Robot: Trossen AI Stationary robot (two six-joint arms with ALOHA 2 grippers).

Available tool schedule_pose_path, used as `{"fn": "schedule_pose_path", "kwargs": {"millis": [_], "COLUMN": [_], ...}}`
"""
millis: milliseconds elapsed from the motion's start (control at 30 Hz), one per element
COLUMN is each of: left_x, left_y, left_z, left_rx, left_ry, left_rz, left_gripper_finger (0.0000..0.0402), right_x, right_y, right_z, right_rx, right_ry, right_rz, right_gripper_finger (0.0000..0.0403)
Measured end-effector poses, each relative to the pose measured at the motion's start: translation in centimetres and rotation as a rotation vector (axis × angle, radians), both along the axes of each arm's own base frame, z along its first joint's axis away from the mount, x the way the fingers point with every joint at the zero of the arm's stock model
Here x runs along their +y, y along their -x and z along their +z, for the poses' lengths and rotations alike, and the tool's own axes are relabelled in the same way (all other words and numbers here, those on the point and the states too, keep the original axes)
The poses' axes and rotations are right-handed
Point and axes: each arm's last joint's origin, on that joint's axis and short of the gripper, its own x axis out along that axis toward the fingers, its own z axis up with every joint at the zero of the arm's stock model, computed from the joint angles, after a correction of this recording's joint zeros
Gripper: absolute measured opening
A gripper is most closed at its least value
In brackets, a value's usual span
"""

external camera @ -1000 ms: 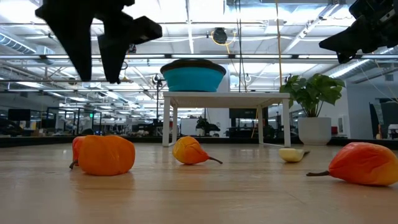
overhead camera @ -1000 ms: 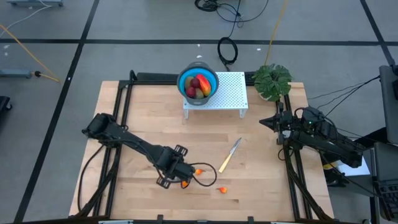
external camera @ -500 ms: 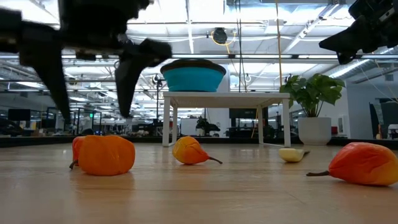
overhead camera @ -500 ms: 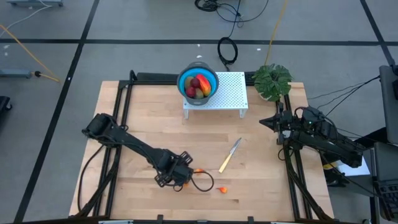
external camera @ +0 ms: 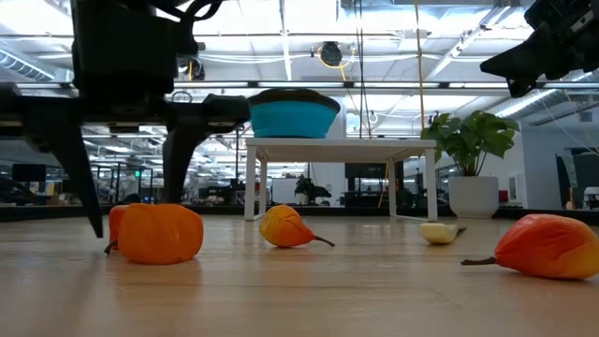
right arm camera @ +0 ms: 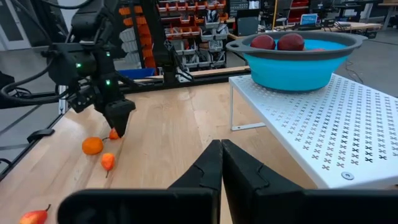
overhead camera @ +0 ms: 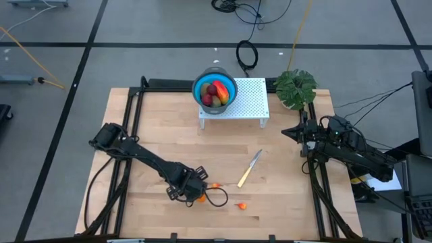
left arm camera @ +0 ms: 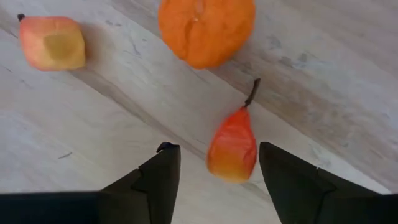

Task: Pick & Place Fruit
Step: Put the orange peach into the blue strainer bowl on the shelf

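My left gripper (overhead camera: 192,193) is open and low over the table near its near edge. In the left wrist view its fingers (left arm camera: 163,169) stand on either side of a small orange-red pear-shaped fruit (left arm camera: 232,148) without visibly touching it. A round orange fruit (left arm camera: 206,28) and a pink-yellow piece (left arm camera: 53,42) lie just beyond. One more small orange fruit lies on the table to the right. A blue bowl (overhead camera: 233,85) on a white stand (overhead camera: 251,102) holds red, yellow-red and green fruit (overhead camera: 214,92). My right gripper (right arm camera: 221,152) is shut and empty, high at the table's right edge.
A yellow-handled knife (overhead camera: 248,169) lies right of the table's middle. A potted green plant (overhead camera: 295,88) stands at the far right corner. A black cable (overhead camera: 219,198) loops above the table beside my left gripper. Bare wood lies between the fruit and the stand.
My left gripper has come down toward the table, a little toward the near edge, and has turned about its upright axis, so that its fingers now stand low around the orange fruits. The fruits have stayed where they were.
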Motion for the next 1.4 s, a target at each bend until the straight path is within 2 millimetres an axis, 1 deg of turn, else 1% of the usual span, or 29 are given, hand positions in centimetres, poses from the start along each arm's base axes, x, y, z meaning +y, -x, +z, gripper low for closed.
{"fn": "schedule_pose_path", "kwargs": {"millis": [233,600,733,933,1100,1267,1400], "left_x": [-0.1,-0.1,-0.1,0.2,0.5,0.8,1.4], "left_y": [-0.1,-0.1,-0.1,-0.2,-0.1,-0.6,-1.5], "left_z": [-0.3,-0.2,-0.2,0.1,1.4,3.7,5.7], "left_rx": [-0.003,-0.004,-0.006,-0.024,-0.003,-0.020,-0.068], "left_ry": [-0.001,0.004,-0.001,-0.075,-0.151,-0.167,-0.107], "left_rz": [-0.050,-0.083,-0.048,0.111,0.290,0.603,0.902], "left_gripper_finger": [0.0186,0.0102,0.0085,0.0090,0.0098,0.0098,0.0097], "right_x": [0.0,0.0,0.0,0.0,0.0,0.0,0.0], "right_y": [0.0,0.0,0.0,0.0,0.0,0.0,0.0], "right_z": [0.0,0.0,0.0,0.0,0.0,0.0,0.0], "right_rx": [0.000,0.000,0.001,0.000,0.001,0.000,0.000], "right_ry": [0.001,0.002,0.002,0.002,0.002,0.002,0.002], "right_rz": [0.001,0.000,0.000,0.000,0.000,0.000,0.000], "right_gripper_finger": [0.0004,0.0004,0.0004,0.0004,0.0004,0.0004,0.0004]}}
